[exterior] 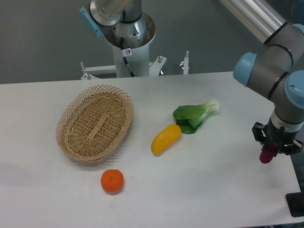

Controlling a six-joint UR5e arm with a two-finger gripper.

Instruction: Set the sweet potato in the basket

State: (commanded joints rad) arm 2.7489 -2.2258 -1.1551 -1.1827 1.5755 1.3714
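Observation:
The oval wicker basket (95, 122) lies on the left half of the white table with nothing inside it. At the far right, near the table's right edge, my gripper (270, 151) points down and is shut on the sweet potato (267, 155). Only the tuber's reddish-purple lower end pokes out below the fingers, held well above the table surface. The basket is far to the left of the gripper.
A yellow oblong vegetable (166, 139) and a green bok choy (194, 115) lie mid-table between gripper and basket. A round orange fruit (112, 181) sits in front of the basket. The robot's base (129, 40) stands behind the table.

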